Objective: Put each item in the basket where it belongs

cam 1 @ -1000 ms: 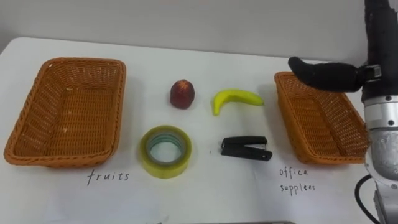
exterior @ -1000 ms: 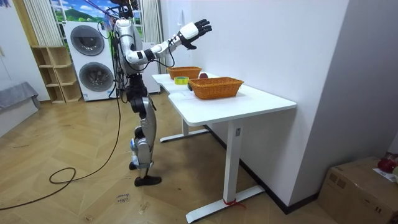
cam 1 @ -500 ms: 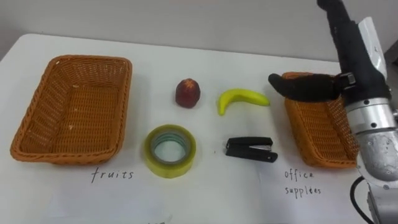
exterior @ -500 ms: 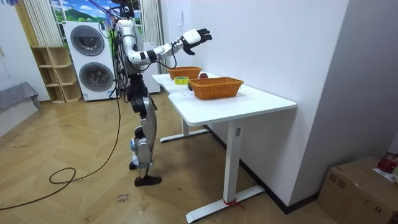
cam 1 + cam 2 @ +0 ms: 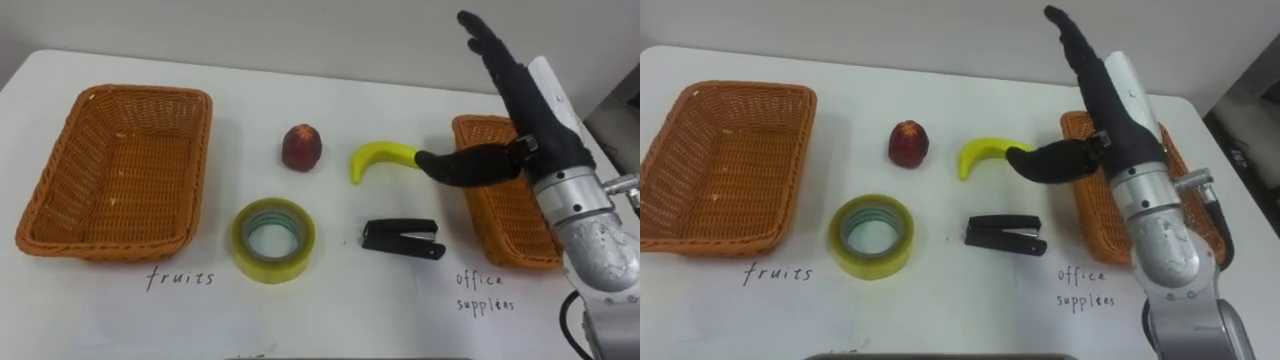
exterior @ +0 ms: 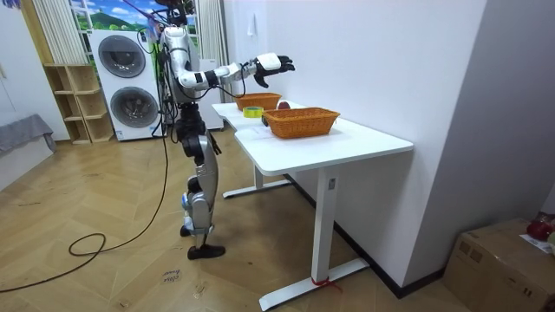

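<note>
Right hand (image 5: 538,135) hovers over the right side of the table (image 5: 330,310), fingers straight and close together, thumb out toward the banana (image 5: 378,157); it holds nothing.

Likely step: pick the banana, the closest item to the thumb. To do it well: lower the palm over the curve's middle, wrap across the narrow way, then lift clear before crossing left. The red fruit (image 5: 302,148) and tape roll (image 5: 273,241) lie in the path to the fruit basket (image 5: 60,215), so carry high. The stapler (image 5: 403,239) sits nearer, just beside the office basket (image 5: 505,225).

Both baskets are empty, and all four items are still on the table.

Surface: smooth white top, handwritten labels at the near edge.

Room: robot stands at the table's long side. Behind it are stacked washers (image 6: 121,56), with a wooden floor and a cardboard box (image 6: 503,260) at the room view's right.
</note>
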### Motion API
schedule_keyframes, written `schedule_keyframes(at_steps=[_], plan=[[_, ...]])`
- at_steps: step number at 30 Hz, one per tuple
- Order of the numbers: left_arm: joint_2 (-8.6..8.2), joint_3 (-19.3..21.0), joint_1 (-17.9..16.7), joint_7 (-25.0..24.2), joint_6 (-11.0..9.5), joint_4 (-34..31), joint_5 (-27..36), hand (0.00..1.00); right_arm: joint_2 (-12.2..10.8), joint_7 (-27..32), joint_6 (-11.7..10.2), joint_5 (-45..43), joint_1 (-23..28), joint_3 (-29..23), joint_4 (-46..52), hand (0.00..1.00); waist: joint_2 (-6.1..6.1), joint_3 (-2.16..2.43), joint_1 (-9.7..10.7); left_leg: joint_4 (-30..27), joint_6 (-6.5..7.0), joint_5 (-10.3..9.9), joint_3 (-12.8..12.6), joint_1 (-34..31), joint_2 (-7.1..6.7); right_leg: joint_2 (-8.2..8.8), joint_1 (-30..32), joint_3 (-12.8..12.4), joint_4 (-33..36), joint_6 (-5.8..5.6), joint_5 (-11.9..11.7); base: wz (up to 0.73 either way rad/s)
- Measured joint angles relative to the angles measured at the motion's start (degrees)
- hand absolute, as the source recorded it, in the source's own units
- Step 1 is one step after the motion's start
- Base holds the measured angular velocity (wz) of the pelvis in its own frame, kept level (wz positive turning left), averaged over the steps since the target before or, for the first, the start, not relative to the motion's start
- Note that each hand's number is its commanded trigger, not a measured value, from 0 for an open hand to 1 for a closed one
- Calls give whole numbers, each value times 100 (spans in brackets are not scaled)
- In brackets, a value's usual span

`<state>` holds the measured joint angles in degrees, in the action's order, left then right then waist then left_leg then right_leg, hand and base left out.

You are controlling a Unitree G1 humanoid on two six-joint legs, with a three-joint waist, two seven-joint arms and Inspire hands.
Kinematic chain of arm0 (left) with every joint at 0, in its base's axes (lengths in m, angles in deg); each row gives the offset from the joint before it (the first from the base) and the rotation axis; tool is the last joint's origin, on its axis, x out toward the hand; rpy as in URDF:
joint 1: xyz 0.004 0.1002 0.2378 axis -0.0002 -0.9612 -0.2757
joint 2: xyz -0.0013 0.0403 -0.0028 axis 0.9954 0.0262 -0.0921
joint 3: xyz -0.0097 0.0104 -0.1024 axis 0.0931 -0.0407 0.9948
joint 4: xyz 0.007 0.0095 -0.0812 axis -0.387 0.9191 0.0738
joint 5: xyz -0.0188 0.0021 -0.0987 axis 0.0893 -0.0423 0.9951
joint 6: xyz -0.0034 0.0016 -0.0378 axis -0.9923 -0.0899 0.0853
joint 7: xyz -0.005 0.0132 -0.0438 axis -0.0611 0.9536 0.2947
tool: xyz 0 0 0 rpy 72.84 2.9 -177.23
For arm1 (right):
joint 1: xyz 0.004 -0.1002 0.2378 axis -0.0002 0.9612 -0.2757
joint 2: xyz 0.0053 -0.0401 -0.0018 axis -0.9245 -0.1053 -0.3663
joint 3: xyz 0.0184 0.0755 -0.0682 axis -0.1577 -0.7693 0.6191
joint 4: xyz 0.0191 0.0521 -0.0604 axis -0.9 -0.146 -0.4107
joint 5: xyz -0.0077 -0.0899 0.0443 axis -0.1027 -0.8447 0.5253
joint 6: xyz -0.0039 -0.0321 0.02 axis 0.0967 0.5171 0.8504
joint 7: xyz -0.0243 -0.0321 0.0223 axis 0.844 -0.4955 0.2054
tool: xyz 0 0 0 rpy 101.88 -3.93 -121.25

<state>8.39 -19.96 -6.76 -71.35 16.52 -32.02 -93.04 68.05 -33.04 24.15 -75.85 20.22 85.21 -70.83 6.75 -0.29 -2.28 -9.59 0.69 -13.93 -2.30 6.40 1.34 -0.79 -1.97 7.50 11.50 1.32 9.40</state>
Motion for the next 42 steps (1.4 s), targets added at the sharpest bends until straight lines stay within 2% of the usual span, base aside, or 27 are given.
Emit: schedule_keyframes(at_steps=[5,8,10,15,18,22,27,35,42], plan=[[-1,45,41,-41,30,-138,-1,0,-11,-424,229,-534,37,110,0,0,3,11,-112,-3,0,0,7,-19,1,-6,13,-10,-10,-1,-1,1],[-4,45,54,-111,33,-138,-1,0,-15,-745,333,-716,74,226,1,0,2,33,-136,-4,0,0,11,-22,2,-5,12,-2,-10,-2,-2,0],[-6,45,48,-117,39,-138,-1,0,-19,-899,349,-822,111,229,1,0,2,34,-175,-4,0,0,18,-23,2,-1,12,-3,-10,-2,-3,0],[-6,52,55,-146,70,-136,2,0,-28,-1158,570,-1135,111,235,1,0,3,36,-273,-4,0,1,65,-23,0,6,-8,6,-35,-4,-6,2],[-6,51,53,-142,152,-105,1,0,-32,-1269,580,-1240,111,236,0,0,2,35,-276,-4,0,2,89,-26,0,8,-30,33,-65,-1,-15,3],[-7,32,31,-141,158,-93,5,0,-34,-1329,631,-1321,112,332,-87,0,0,32,-272,-18,0,2,98,-15,0,7,-61,42,-79,-2,-24,3],[-19,32,110,-143,154,-103,4,0,-44,-1556,704,-1377,126,506,-200,0,-24,2,-287,-18,0,2,101,6,-8,10,-86,35,-82,-6,-27,0],[-24,31,159,-131,148,-155,6,0,-45,-1804,709,-1492,126,510,-200,0,-24,1,-289,-6,1,2,106,10,-6,6,-83,32,-83,-6,-27,0],[-25,28,157,-122,149,-161,6,0,-46,-2040,848,-1510,165,648,-212,0,-29,-2,-287,-5,1,2,106,12,-6,6,-83,27,-90,-6,-27,0]])
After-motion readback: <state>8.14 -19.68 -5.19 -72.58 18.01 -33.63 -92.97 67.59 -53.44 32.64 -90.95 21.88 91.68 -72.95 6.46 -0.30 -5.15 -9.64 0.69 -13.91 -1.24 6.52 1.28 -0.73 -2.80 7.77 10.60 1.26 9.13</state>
